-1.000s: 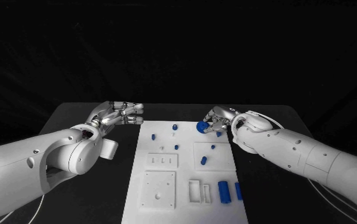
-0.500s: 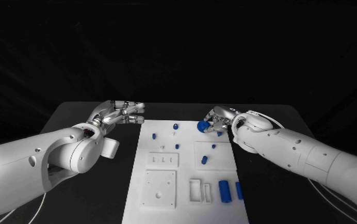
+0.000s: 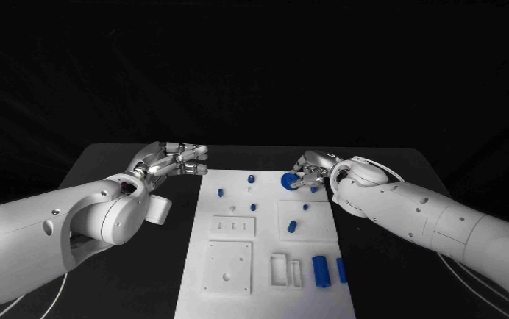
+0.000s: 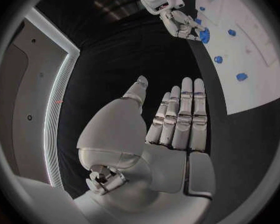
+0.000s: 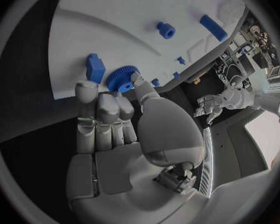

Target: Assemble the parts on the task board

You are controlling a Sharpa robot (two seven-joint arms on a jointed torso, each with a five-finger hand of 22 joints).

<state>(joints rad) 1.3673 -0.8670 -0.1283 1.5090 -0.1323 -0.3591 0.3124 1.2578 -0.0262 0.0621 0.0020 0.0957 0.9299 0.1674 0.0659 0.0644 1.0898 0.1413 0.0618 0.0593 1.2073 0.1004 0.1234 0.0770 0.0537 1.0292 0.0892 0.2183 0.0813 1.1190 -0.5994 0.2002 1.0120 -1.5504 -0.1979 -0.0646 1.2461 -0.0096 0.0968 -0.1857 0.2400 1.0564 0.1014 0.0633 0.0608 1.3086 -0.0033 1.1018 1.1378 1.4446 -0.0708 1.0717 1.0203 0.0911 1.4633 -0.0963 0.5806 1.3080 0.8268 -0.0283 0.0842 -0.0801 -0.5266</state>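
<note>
Little moved: your right hand (image 3: 310,173) still pinches gear (image 3: 288,180) over board (image 3: 265,260); left hand (image 3: 170,161) hovers, fingers apart, empty.

Head camera is looking down toward 12 o'clock; wrist cameras are peering close behind each hand, sharing the board (image 3: 265,249).

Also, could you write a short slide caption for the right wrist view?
Right hand holding a blue gear over the white task board.
</note>
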